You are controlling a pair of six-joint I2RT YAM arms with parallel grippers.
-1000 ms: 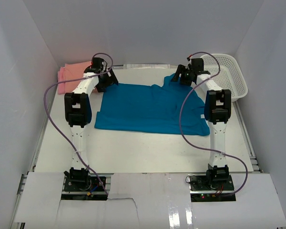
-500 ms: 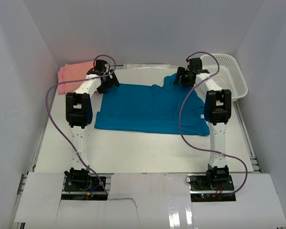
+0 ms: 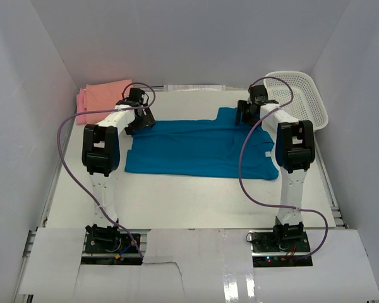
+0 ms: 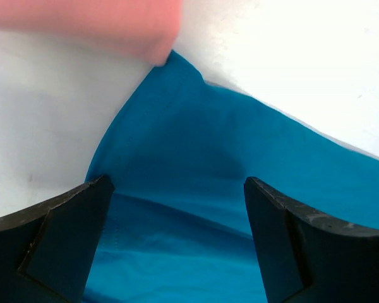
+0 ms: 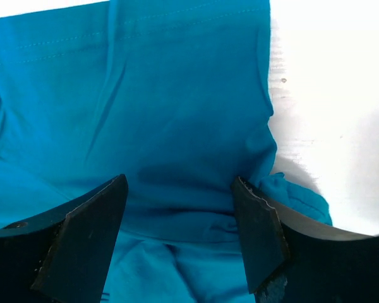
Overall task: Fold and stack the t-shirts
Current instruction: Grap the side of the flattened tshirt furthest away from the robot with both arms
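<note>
Salmon tee [image 3: 107,90] and pink tee [image 3: 82,104] sat folded, just beyond left gripper [image 4: 177,189]. Teal tee [image 3: 199,148] lay under both grippers, apparently part-folded. Left gripper and right gripper [image 5: 180,183] were both wide, holding nothing. Teal folding and stacking not yet done.

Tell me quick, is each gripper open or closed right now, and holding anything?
Left gripper: open, over the teal t-shirt, gripping nothing.
Right gripper: open, over the same t-shirt, gripping nothing.
</note>
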